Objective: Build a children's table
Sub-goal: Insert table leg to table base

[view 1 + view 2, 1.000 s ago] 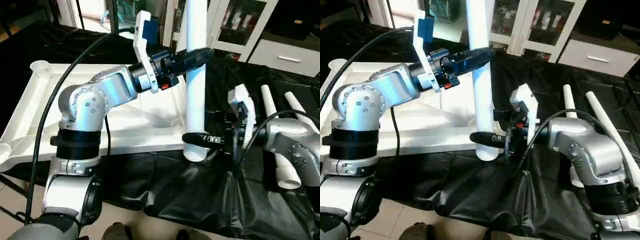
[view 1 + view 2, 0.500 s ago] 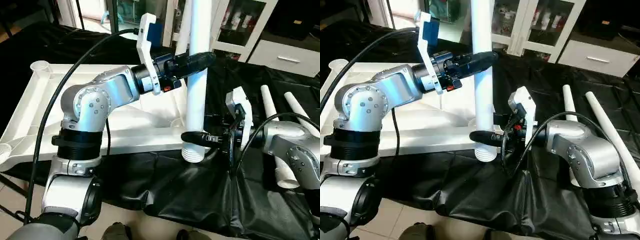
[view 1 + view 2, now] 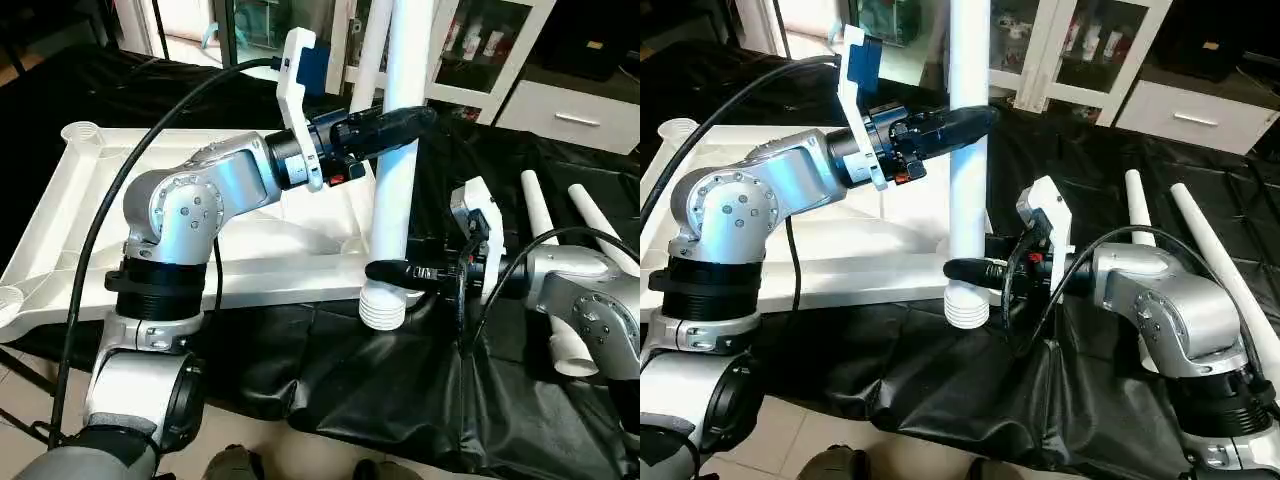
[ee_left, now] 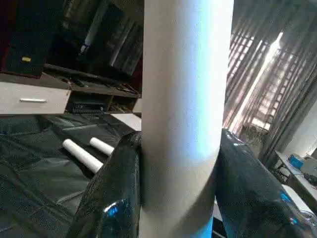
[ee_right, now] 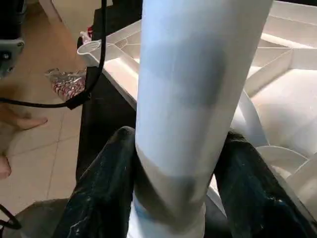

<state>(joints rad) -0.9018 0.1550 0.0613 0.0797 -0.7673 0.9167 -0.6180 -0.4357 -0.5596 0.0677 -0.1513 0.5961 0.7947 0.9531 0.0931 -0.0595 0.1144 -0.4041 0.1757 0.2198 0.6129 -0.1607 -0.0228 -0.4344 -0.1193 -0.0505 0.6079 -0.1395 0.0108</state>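
Grippers, two, both pinching one upright leg [image 3: 395,170]: left gripper [image 3: 400,122] pressed on the upper shaft, right gripper [image 3: 392,272] clamped just above the ribbed foot end, probably to keep the tube plumb for seating. Leg hangs off the bench [image 3: 400,400] edge, just beside the near corner socket at 12 o'clock. Table top [image 3: 60,230] lies underside-up, toward 10 o'clock. Spare legs [image 3: 560,300], two, lie at 3 o'clock, side by side. White cabinets [image 3: 520,60] stand at 1 o'clock; nothing blocks the socket.
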